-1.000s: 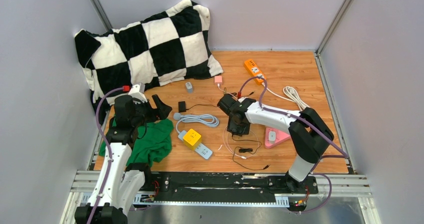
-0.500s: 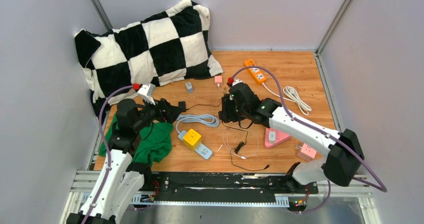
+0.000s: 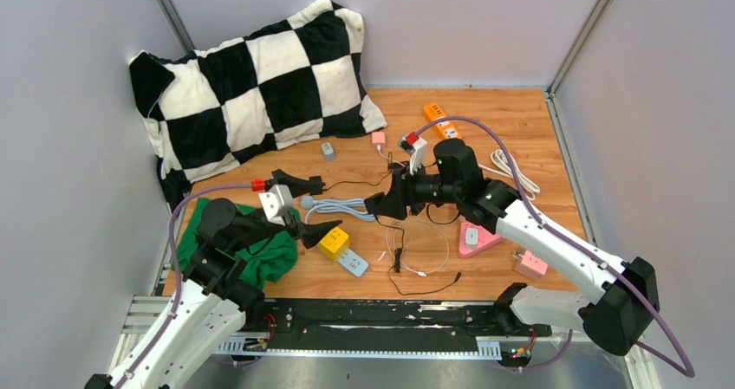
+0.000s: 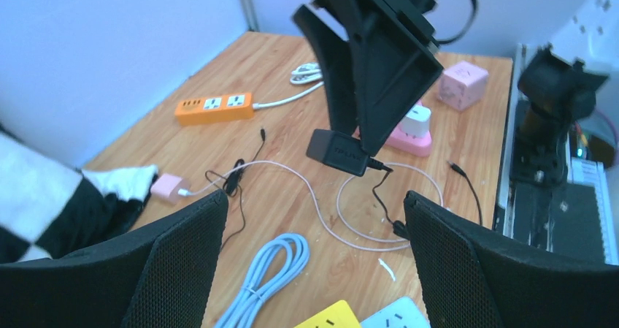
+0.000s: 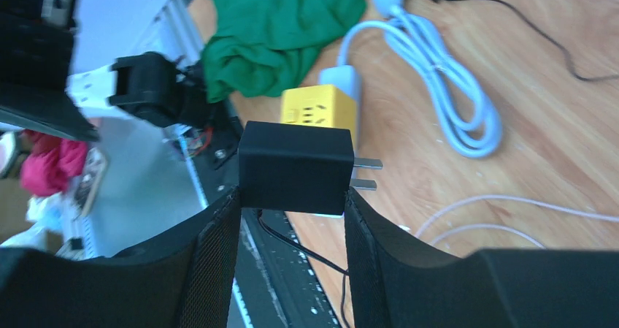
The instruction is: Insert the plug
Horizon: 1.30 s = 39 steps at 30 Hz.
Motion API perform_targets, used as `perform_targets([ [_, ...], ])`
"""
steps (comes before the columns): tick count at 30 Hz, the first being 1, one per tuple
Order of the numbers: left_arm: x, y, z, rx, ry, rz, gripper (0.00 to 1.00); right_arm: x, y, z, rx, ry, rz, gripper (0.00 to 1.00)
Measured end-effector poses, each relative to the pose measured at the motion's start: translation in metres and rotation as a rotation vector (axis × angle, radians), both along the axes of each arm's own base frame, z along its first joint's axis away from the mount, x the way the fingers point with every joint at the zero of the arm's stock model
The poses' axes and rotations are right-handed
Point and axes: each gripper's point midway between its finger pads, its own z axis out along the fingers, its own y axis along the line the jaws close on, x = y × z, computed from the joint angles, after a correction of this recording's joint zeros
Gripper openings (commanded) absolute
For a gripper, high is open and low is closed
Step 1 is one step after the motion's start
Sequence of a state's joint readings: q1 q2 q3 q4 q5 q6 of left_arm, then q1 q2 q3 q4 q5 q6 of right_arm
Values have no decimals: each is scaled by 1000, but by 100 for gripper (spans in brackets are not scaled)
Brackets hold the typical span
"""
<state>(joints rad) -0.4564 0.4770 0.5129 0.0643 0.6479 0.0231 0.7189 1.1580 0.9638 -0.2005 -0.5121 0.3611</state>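
Plug [image 5: 295, 169] newly aloft, pinched by right gripper [image 5: 290, 200], prongs [image 5: 367, 173] only wrist-side; left gripper [image 4: 314, 198] spread.

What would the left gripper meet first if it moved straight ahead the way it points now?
Most likely the black adapter, clamped in the right gripper, centred ahead in the left wrist view; depth is uncertain.

One pillow [image 3: 251, 86]; one green cloth [image 3: 264, 252]; one orange power strip [image 3: 440, 119].

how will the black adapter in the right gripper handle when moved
Probably rigid and light: the black adapter sits square between the right gripper's fingers. Its thin black cord hangs limp, so it may drag or snag.
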Motion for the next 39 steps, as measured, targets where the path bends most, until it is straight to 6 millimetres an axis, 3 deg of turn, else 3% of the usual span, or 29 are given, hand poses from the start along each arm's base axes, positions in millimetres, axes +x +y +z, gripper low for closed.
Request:
perform_targets([
  [8, -21, -30, -7, 108, -191, -161, 93, -30, 20, 26, 191, 55, 177, 18],
  [19, -16, -47, -9, 198, -334, -209, 83, -57, 30, 66, 376, 94, 344, 18],
  [32, -18, -55, 10, 175, -444, -197, 61, -63, 35, 71, 454, 173, 386, 17],
  [36, -19, -58, 10, 174, -443, -208, 48, -62, 37, 74, 477, 189, 392, 17],
  [39, -21, -59, 9, 172, -440, -215, 43, -62, 38, 74, 486, 199, 393, 17],
])
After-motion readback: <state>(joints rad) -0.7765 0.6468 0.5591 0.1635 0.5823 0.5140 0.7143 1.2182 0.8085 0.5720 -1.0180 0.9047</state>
